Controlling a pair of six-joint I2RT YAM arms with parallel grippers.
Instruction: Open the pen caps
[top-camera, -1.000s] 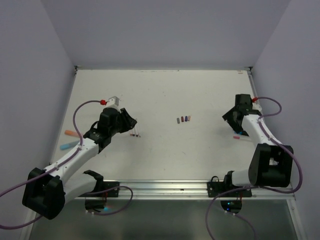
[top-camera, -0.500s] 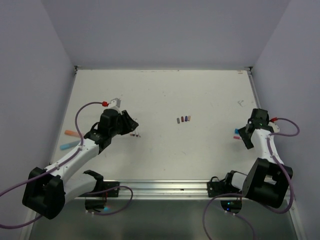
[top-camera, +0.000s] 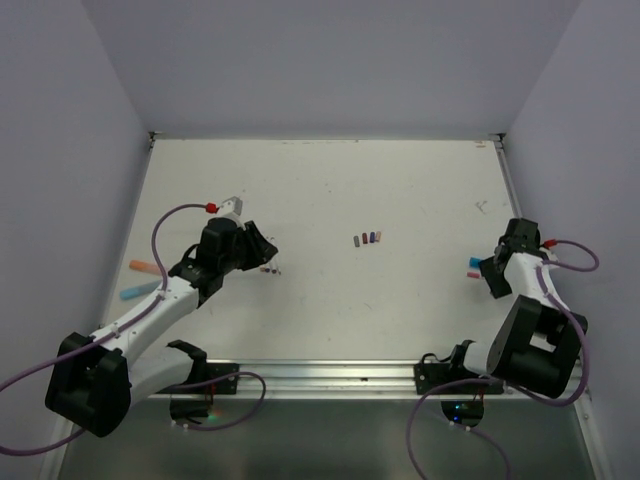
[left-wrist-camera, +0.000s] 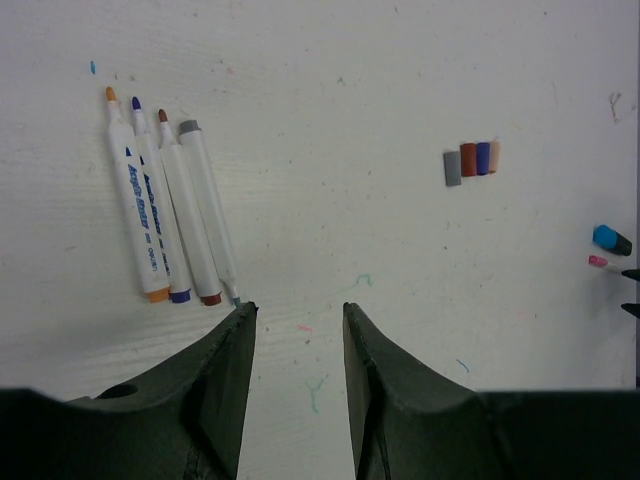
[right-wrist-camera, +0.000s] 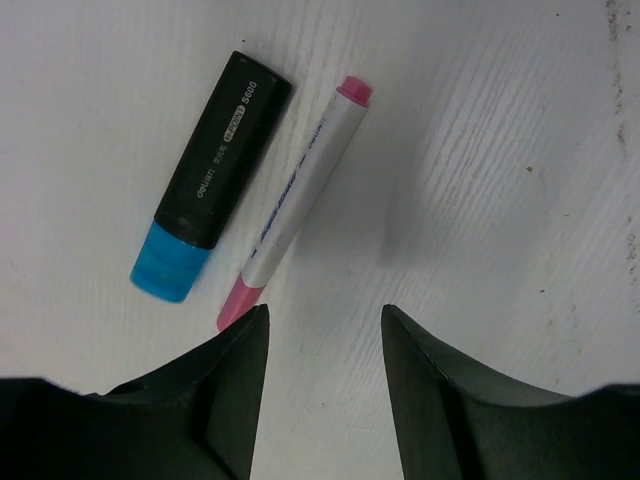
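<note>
Four uncapped pens (left-wrist-camera: 188, 220) just ahead of left gripper (left-wrist-camera: 298, 310), jaws apart | blue cap (right-wrist-camera: 168, 268) near, left of right gripper (right-wrist-camera: 323, 315), jaws apart

White surface (top-camera: 400, 180), flecked with small ink marks. Near the middle sits a tidy row of loose caps (top-camera: 367, 239): grey, dark red, purple and peach, side by side. Left of that row lie four bare-tipped white pens (left-wrist-camera: 170, 215), parallel and touching. Farther left are an orange marker (top-camera: 144, 267) and a pale blue marker (top-camera: 133, 293). Well right of the row there's a black marker (right-wrist-camera: 225, 140), blue cap (right-wrist-camera: 170, 268) on, just beside a pink-ended pen (right-wrist-camera: 300, 200).
</note>
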